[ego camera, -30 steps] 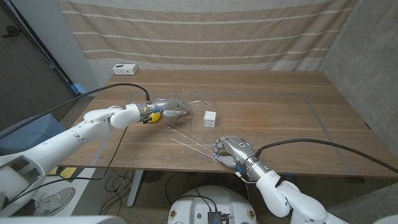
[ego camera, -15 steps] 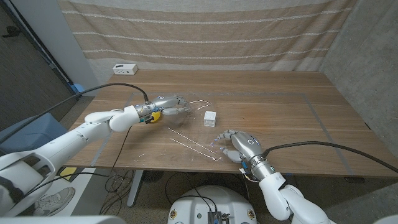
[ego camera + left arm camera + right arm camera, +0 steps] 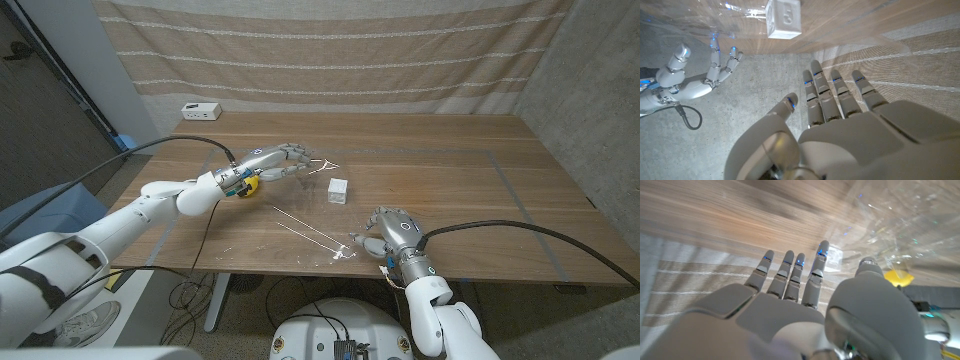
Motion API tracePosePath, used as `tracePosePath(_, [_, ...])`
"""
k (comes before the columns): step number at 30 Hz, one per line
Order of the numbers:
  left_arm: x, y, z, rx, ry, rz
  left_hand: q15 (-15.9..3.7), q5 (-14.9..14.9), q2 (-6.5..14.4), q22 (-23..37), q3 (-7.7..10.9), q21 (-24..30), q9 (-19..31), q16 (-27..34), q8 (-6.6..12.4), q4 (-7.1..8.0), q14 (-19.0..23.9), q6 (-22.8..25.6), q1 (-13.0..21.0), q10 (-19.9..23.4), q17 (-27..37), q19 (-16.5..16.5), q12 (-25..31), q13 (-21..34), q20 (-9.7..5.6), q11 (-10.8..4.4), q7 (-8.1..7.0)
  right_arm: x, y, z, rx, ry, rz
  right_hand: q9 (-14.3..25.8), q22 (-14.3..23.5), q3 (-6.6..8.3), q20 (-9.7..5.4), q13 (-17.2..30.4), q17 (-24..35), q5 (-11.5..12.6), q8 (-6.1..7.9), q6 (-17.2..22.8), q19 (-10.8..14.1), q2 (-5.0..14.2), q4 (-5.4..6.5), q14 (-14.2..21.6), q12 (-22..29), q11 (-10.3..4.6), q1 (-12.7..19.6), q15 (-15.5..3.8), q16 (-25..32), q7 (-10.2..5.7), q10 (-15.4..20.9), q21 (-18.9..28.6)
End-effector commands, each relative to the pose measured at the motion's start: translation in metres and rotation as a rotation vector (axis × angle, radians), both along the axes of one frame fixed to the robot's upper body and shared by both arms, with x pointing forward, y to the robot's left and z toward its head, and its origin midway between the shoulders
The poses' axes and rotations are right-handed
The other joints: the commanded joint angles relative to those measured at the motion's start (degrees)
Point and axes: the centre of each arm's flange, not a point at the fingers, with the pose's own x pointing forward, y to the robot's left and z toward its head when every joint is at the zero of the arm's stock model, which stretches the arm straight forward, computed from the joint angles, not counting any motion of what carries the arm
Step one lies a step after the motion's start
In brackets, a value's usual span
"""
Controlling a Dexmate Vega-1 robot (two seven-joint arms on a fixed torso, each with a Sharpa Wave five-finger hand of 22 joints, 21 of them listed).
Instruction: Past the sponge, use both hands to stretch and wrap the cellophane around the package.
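Note:
The package, a small white cube, sits mid-table on the clear cellophane, which lies loose with creased edges toward the front. A yellow sponge lies left of the package, under my left wrist. My left hand hovers over the sheet's far left part, fingers straight and apart, holding nothing. The left wrist view shows those fingers aimed at the package, with my right hand beyond. My right hand is raised by the sheet's near right corner, fingers spread. The right wrist view shows the package and sponge.
A white box stands at the table's far left corner. Tape lines mark a rectangle on the wooden top. A black cable trails along my left arm. A striped curtain hangs behind the table.
My left hand has risen and reached farther over the table, its fingers closing partway. My right hand has lifted off the sheet's near corner, shifted right and spread its fingers.

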Motion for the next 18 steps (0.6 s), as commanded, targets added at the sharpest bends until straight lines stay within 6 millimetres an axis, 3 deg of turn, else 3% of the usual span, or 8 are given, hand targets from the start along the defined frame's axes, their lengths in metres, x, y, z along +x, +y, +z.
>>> tracePosePath(1, [0.012,-0.006,-0.002,0.139,0.134,0.001,-0.85,-0.1,0.4,0.0,-1.35,-1.1,-0.9,-0.9,-2.76,0.48,-5.5,-5.8,-0.3,-6.3,0.1,-3.4,-3.2,-0.6,0.37,-1.17,-3.71,0.003,-0.003,-0.008,-0.062,0.238,-0.288,0.1,0.2,-0.86,0.63,0.1,0.4,0.3,-2.47,-5.4,-1.8,-0.74,-0.2,-1.7,-0.8,0.37,-0.4,0.61,-0.6,-0.02,-2.3,-0.7])
tracePosePath(3, [0.014,-0.007,-0.002,0.164,0.158,0.009,-0.9,-0.2,0.1,-0.1,-1.56,-1.2,-1.0,-0.8,-2.94,0.66,-5.8,-6.5,-0.6,-6.2,0.0,-3.6,-3.1,-0.6,0.35,-1.29,-3.94,0.005,0.001,-0.008,-0.085,0.267,-0.306,0.1,0.2,-1.18,0.74,0.1,0.4,0.4,-2.59,-5.9,-2.7,-1.17,-0.28,-2.6,-1.4,0.47,-0.6,0.79,-0.9,-0.46,-3.7,-1.0])
tracePosePath(6, [0.017,-0.006,-0.002,0.175,0.174,0.026,-0.92,-0.1,0.1,-0.2,-1.78,-1.2,-1.8,0.4,-2.67,1.77,-4.0,-8.0,-1.9,3.8,-0.4,-3.8,-0.1,-0.6,0.49,1.75,-3.56,0.007,0.004,-0.007,-0.072,0.296,-0.295,0.2,0.2,-1.63,0.96,0.2,0.5,0.4,-2.41,-5.6,-3.3,-1.63,-0.18,-3.4,-1.7,0.28,-1.2,1.03,-1.2,-0.66,-4.4,-1.2])
tracePosePath(8, [0.019,-0.006,-0.001,0.191,0.184,0.041,-1.18,0.0,0.1,-0.3,-1.54,-1.0,-2.0,0.9,-2.55,2.03,-1.7,-8.2,-2.2,8.9,-0.5,-3.3,1.0,-0.6,0.62,2.29,-3.0,0.007,0.005,-0.005,-0.064,0.298,-0.27,0.2,0.3,-1.9,0.86,0.3,0.6,0.5,-2.2,-5.2,-3.8,-1.69,0.06,-3.7,-1.7,0.33,-1.7,1.01,-1.2,-0.48,-4.5,-1.4])
tracePosePath(12, [0.021,-0.004,-0.001,0.21,0.18,0.063,-1.34,-0.1,0.2,-0.5,-0.91,-0.7,-2.2,1.5,-2.35,3.19,3.7,-8.0,-3.1,19.5,-0.6,-2.4,2.9,-0.7,0.04,3.95,0.32,0.008,0.005,-0.003,-0.034,0.306,-0.21,0.3,0.3,-2.42,0.79,0.4,0.9,0.6,-0.99,-2.0,-4.0,-1.59,0.57,-3.5,-1.2,0.41,-2.9,0.85,-0.9,-0.58,-3.2,-1.3])
tracePosePath(15, [0.023,-0.002,-0.001,0.215,0.177,0.08,-1.72,-0.2,0.1,-0.8,-0.32,-0.3,-2.3,1.8,-2.38,4.32,10.0,-7.2,-4.0,30.3,-0.6,-1.1,4.6,-0.5,-0.26,7.62,2.67,0.007,0.002,-0.001,0.0,0.298,-0.151,0.2,0.3,-2.87,0.77,0.3,1.1,0.7,-0.4,0.1,-3.8,-0.99,1.48,-3.2,-0.6,0.89,-4.6,1.16,-0.6,0.15,-1.8,-1.1])
tracePosePath(18, [0.026,0.0,-0.001,0.219,0.171,0.096,-1.39,-0.2,0.0,-0.9,-0.2,-0.2,-2.3,2.0,-2.24,4.75,12.6,-6.3,-4.4,33.9,-0.5,-0.5,5.6,0.2,-0.27,8.88,3.87,0.008,-0.001,0.001,0.01,0.321,-0.081,0.2,0.4,-3.32,0.75,0.2,1.3,0.8,0.29,2.6,-3.3,-0.53,2.18,-2.8,-0.2,1.31,-6.0,1.29,-0.4,0.51,-0.3,-0.8])
